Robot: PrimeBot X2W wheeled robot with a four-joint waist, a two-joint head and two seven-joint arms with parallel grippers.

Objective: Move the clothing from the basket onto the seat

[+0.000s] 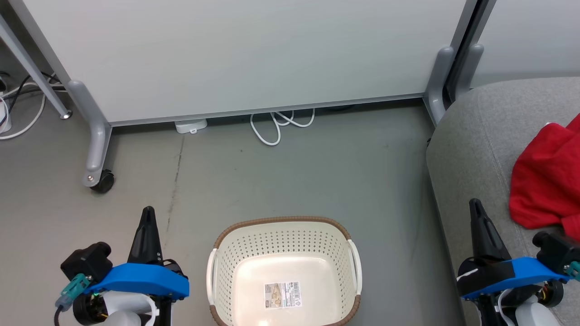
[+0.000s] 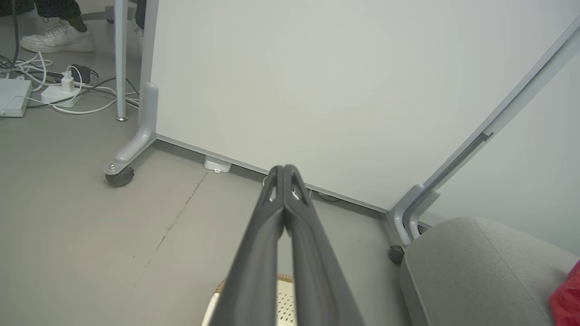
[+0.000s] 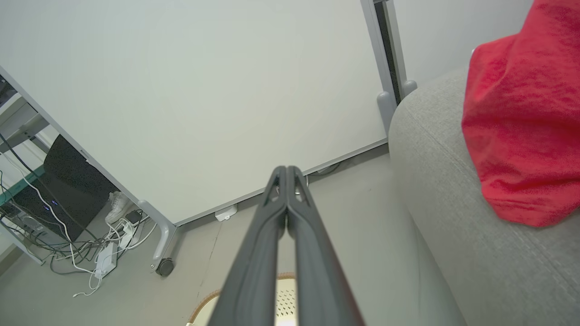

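Note:
The basket [image 1: 217,267] stands on the floor at the bottom centre, cream-white with a brown rim, holding nothing but a label on its bottom. Red clothing [image 1: 546,181] lies heaped on the grey seat [image 1: 471,154] at the right edge. My left gripper [image 1: 147,215] hangs shut to the left of the basket, over bare floor, with nothing in it. My right gripper [image 1: 474,204] is shut too, over the seat's front edge, just left of the clothing. In the wrist views both pairs of fingers [image 2: 284,174] [image 3: 285,174] are pressed together, and the clothing [image 3: 521,127] rests on the seat [image 3: 435,203].
A white partition panel [image 1: 253,54] on grey castor legs [image 1: 97,149] stands behind the basket, with a white cable [image 1: 276,127] looped under it. Cables and power strips [image 2: 59,90] lie at the far left, near a person's white shoe [image 2: 56,36].

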